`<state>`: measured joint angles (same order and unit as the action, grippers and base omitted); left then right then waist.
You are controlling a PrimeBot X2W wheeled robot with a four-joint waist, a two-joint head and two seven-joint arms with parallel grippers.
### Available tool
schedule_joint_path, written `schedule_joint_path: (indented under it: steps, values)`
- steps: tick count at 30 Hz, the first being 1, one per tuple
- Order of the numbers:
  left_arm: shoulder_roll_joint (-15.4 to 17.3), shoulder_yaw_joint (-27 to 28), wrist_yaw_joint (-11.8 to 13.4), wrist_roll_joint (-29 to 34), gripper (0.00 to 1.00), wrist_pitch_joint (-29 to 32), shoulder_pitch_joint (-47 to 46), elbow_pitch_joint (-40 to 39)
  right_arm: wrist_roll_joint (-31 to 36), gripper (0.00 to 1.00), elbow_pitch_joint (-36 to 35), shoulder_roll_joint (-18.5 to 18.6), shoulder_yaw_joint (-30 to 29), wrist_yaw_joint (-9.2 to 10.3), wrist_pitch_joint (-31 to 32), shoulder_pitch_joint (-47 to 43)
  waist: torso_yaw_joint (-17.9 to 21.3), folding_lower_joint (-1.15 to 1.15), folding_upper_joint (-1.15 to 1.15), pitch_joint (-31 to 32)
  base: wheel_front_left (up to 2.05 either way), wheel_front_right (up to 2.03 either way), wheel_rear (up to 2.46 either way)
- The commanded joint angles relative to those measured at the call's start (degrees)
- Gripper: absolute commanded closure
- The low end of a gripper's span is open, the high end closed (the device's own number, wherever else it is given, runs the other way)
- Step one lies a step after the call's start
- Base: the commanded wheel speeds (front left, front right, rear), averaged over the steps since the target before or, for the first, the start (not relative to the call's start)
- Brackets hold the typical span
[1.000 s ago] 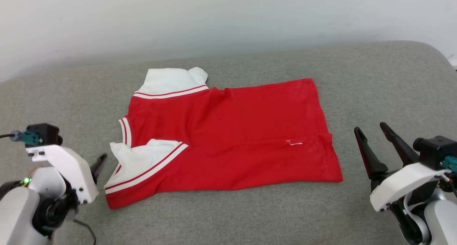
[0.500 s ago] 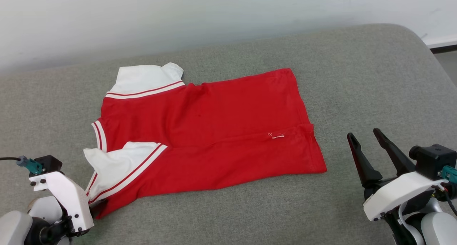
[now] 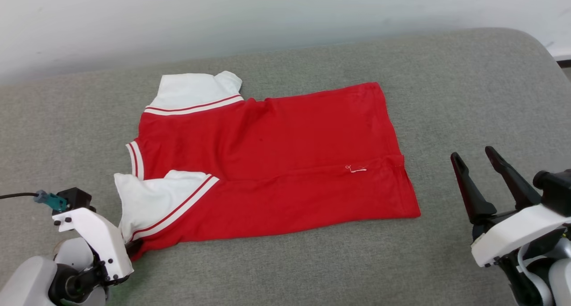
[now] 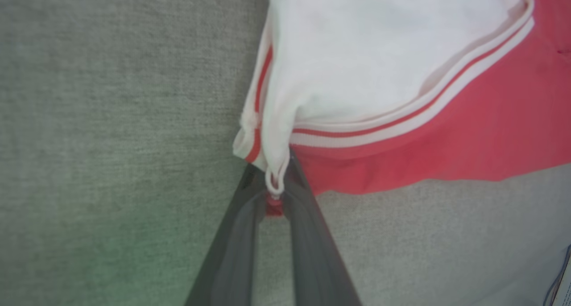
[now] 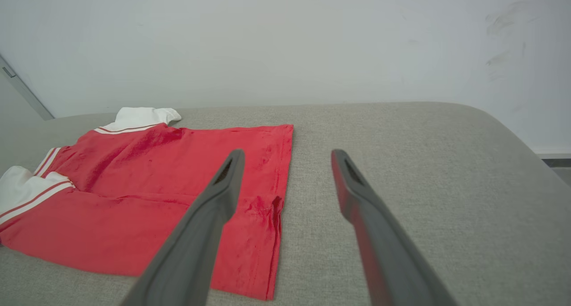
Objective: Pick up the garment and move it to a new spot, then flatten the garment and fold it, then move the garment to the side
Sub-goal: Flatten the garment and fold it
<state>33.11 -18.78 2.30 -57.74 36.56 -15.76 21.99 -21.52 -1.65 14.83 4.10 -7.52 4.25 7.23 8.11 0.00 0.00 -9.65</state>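
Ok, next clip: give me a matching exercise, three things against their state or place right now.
Things
1. left gripper
2. right gripper
3. red jersey T-shirt

States
A. spread on the grey cushion, sleeves toward the robot's left
B. pinched shut on the shirt's corner by the near white sleeve
C. open, apart from the shirt, on its hem side

Pairs: 1-B, 2-C, 3-A

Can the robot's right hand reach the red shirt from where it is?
Probably yes. The right gripper is open, and only bare grey cushion lies between it and the shirt.
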Motion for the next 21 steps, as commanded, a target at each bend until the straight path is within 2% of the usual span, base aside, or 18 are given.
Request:
schedule_joint_path:
  steps: [1,5,6,7,9,12,17,21]
  values:
    - [-2.41,-1.64,-0.91,0.10,1.00,-0.31,0.44,1.80,-0.59,0.00,-0.50,0.72,-0.64,0.06,1.60,-0.01,-0.86,0.00,0.00,0.57,0.00,0.00,0.00]
    - [-1.86,-0.88,-2.12,0.36,1.00,-1.70,-1.73,2.13,-3.90,0.00,0.44,2.37,-2.05,0.06,8.69,1.18,-1.71,0.00,0.00,0.84,0.00,0.00,0.00]
    - [-0.61,-0.34,-2.62,0.99,1.00,-2.54,-3.72,0.88,-6.43,0.00,2.66,4.16,-3.33,0.06,15.65,2.91,-2.62,0.00,0.00,0.53,0.00,0.00,0.00]
    - [-0.21,-0.14,-2.70,1.08,1.00,-2.55,-4.11,0.38,-6.87,0.00,3.80,4.63,-3.42,0.05,18.26,3.51,-2.95,0.00,0.00,0.37,0.00,0.00,0.00]
    - [0.32,-0.25,-2.75,1.60,1.00,-2.25,-5.00,-0.87,-8.44,0.00,6.59,5.46,-3.30,0.05,23.85,4.94,-3.77,0.00,0.00,-0.10,0.00,0.00,0.00]
    - [0.21,-0.65,-1.35,2.61,1.00,-1.98,-6.25,-4.18,-10.38,0.00,10.69,5.51,-2.44,0.05,30.86,7.44,-5.08,0.00,0.00,-1.31,0.00,0.00,0.00]
    - [0.26,-1.03,-0.53,3.30,1.00,-1.58,-7.31,-7.71,-11.60,0.00,16.10,3.98,-0.68,0.05,36.63,10.93,-6.65,0.00,0.00,-3.28,0.00,0.00,0.00]
    - [-0.31,-1.75,0.02,3.74,1.00,-1.38,-7.57,-9.87,-11.99,0.00,21.31,2.74,0.98,0.05,38.78,13.39,-7.95,0.00,0.00,-4.87,0.00,0.00,0.00]
